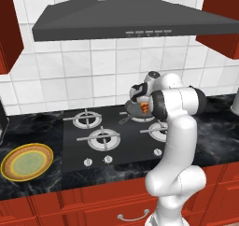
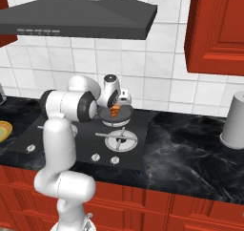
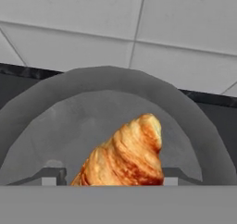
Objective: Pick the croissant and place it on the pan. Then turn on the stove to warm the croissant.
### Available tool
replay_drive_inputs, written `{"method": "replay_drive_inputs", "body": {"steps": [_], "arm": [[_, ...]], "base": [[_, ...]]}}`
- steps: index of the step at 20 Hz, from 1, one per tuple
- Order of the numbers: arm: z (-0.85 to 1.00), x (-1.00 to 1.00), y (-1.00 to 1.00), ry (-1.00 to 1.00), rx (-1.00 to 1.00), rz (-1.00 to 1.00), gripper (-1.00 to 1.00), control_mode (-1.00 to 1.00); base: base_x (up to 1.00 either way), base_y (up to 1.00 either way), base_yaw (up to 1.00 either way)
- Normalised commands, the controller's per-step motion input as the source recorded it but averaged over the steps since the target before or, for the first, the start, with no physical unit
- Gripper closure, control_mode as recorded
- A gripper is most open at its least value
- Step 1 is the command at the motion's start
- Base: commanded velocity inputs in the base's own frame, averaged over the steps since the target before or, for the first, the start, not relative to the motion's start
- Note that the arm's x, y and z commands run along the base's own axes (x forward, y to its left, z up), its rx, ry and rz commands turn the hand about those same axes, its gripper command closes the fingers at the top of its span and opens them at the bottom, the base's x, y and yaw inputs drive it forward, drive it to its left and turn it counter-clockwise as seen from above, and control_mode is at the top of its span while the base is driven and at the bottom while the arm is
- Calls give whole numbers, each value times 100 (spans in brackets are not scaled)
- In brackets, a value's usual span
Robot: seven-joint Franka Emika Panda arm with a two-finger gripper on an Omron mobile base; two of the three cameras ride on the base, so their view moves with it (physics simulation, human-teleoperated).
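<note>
Here the gripper [image 3: 107,177] held the small orange-brown ridged croissant [image 3: 124,156], its long axis pointing away, just above the round dark grey shallow pan [image 3: 109,86] on the stove's far right burner.

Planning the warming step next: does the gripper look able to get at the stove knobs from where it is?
Probably yes: the knobs sit along the stove's bare front edge, though the gripper holds the croissant.

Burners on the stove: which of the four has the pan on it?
The back right burner, by the tiled wall: the pan sits there with the croissant over it. The front right burner and both left burners show bare grates.
</note>
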Motion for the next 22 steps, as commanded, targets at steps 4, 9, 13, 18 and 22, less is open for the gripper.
{"method": "replay_drive_inputs", "body": {"steps": [4, 9, 13, 18, 22], "arm": [[-18, 10, 0, 0, 0, 0, 100, -100], [-18, 29, 0, 0, -1, 0, 100, -100], [-32, 16, 0, 0, -4, 0, -100, -100], [-6, 0, 0, 0, -1, 0, -100, -100], [0, 0, 0, -1, 0, 0, -100, -100]], "base": [[0, 0, 0], [0, 0, 0], [0, 0, 0], [0, 0, 0], [0, 0, 0]]}}
